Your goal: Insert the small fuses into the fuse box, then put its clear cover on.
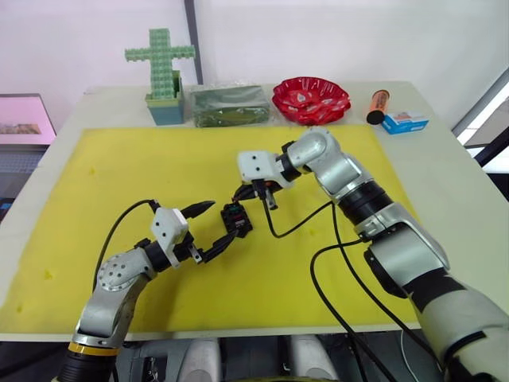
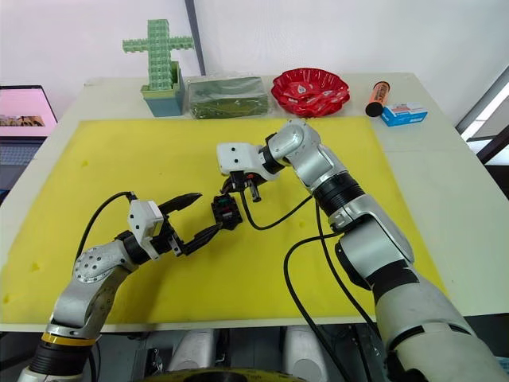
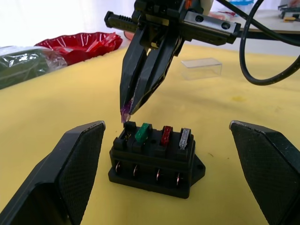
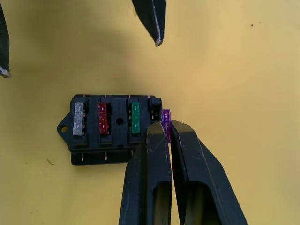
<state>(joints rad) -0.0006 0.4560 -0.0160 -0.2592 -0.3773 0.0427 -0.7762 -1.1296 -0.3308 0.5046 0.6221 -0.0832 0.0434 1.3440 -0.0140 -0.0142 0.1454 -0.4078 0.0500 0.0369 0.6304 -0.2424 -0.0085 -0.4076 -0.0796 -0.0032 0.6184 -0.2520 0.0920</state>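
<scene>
The fuse box (image 4: 115, 126) sits on the yellow mat (image 1: 119, 167) on the tabletop, with the grey fuse (image 4: 78, 119), red fuse (image 4: 103, 118) and green fuse (image 4: 135, 117) seated; the right end effector (image 4: 165, 125) pinches the purple fuse (image 4: 166, 123) at the box's end slot; the left end effector (image 1: 216, 227) flanks the box, spread wide; the clear cover (image 3: 201, 68) lies apart on the mat.

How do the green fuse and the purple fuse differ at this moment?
The green fuse sits seated in a slot of the fuse box; the purple fuse is outside the box, at its end next to the one empty slot. The green fuse is free of any gripper; the purple fuse is pinched in the right gripper. They differ in colour. Both are tiny plastic pieces, far smaller than the box.
</scene>
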